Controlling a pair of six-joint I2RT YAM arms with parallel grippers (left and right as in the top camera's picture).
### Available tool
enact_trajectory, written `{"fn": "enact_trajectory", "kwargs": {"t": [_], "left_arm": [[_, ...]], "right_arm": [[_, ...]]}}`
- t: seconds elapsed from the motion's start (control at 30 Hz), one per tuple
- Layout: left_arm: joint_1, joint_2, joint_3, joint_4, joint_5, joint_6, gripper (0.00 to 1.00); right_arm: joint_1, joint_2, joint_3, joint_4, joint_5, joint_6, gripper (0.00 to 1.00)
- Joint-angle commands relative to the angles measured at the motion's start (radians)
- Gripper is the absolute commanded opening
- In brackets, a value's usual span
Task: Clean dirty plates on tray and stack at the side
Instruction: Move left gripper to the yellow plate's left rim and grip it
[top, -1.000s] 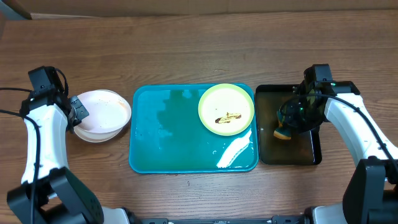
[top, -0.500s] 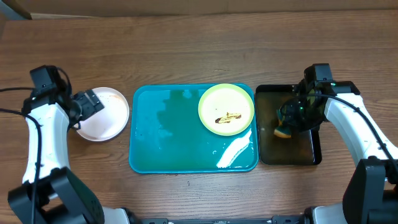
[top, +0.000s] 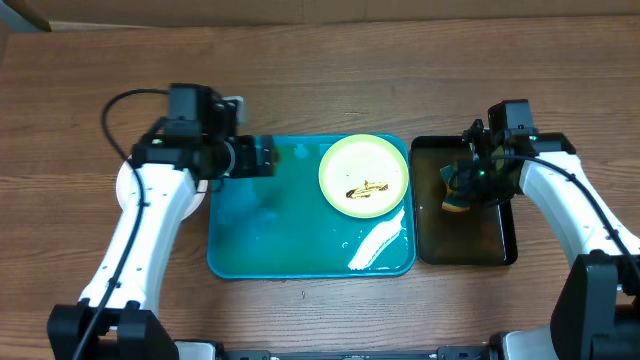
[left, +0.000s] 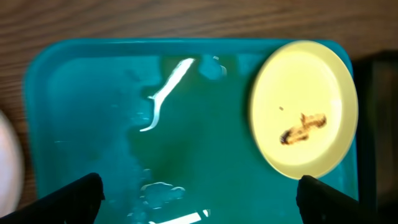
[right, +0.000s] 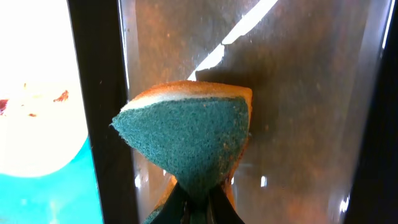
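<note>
While the left gripper (top: 266, 157) hangs over the far left part of the large rectangular teal-blue plastic tray (top: 280, 235), jaws spread wide and empty, we judge the step in hand to be the reach for the one plate on that tray. We recommend approaching the round pale yellow-green plate (top: 364, 175) at its left rim. The fingers should stay off the dark brown smear (left: 303, 129) near its centre. Since the tray floor looks wet, we expect the plate to slide, so we close on the rim squarely.

The right gripper (right: 199, 208) is clenched on the wedge-shaped green-and-yellow sponge (right: 186, 143), above the narrow black plastic tray (top: 480, 248) at the right.

The plate lies flat in the far right corner of the teal-blue tray. It is pale, with a plain rim. A white plate (left: 7, 158) shows just left of the tray, mostly hidden beneath the left arm.
</note>
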Motion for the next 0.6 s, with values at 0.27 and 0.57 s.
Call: {"fn": "enact_trajectory", "kwargs": {"t": [0.27,0.57], "left_arm": [[-0.113,0.069,0.014,-0.005,0.024,0.023,1.00],[-0.122,0.069,0.014,-0.008,0.024,0.022,1.00]], "right_arm": [[0.002,0.018,-0.292,0.310,0.005,0.161,0.15],[0.002,0.016,-0.256,0.292,-0.075,0.245,0.15]]}}
